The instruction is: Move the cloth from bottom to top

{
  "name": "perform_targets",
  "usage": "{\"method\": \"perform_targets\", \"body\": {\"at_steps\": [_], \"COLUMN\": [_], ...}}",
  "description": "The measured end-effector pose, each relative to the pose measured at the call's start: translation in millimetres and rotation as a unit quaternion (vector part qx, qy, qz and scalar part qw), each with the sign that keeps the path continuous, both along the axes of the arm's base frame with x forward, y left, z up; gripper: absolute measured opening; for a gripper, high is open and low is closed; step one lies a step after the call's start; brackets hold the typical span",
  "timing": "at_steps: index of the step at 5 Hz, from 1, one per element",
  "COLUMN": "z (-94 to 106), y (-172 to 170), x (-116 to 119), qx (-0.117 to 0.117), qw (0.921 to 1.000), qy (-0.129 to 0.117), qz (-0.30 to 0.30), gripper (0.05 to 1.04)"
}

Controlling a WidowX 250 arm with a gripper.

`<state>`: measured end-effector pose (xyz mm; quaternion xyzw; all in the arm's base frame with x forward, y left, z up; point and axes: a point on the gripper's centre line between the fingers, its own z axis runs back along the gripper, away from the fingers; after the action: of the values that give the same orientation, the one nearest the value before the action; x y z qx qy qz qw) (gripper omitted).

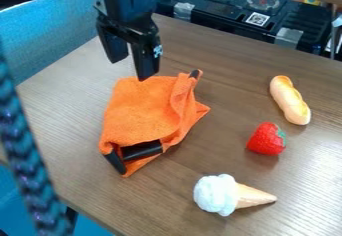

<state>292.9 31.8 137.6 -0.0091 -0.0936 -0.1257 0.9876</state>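
Cloth [143, 110] of orange colour lies crumpled on the left half of the surface [194, 157], and from where I stand the hand [131, 69] hangs just over its far edge. The two fingers stand wide apart, with nothing between them. I cannot tell if one fingertip already touches the fabric.

What worries me most is the black piece [142, 150] which looks out from the near fold. More black shows at the near left corner and at the far right corner, so something stiff is probably inside or under. If the hand closes on both together, the hard part may slip out or drag along. A grip only on the thin edge could also fail, because loose fabric slides away easily, and then the cloth would just bunch up instead of travelling to the top. If it goes low to the right, it may push the bread [290, 100] or the strawberry [266, 141]; the ice cream cone [217, 195] lies nearer to me, less in danger.

About containers, I am not sure of any. The black case [230, 17] behind the surface could be one, but what it keeps inside I cannot tell.
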Motion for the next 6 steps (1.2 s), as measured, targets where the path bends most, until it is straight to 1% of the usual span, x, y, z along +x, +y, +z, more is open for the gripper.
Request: {"method": "perform_targets", "body": {"at_steps": [1, 2, 3, 4, 5, 6], "z": [-21.8, -39.6, -54.6, -73.3, -91.0, -100.4], "y": [0, 1, 1, 2, 3, 8], "x": [13, 25, 25, 13, 10, 22], "qx": [0.015, 0.018, 0.019, 0.029, 0.043, 0.056], "qw": [0.9999, 0.9998, 0.9996, 0.9989, 0.9980, 0.9972], "qy": [-0.003, -0.010, 0.000, 0.008, 0.014, 0.021], "qz": [0.005, 0.002, -0.020, -0.036, -0.045, -0.045], "gripper": [0.999, 0.999, 0.999, 0.999, 1.001, 0.999]}}
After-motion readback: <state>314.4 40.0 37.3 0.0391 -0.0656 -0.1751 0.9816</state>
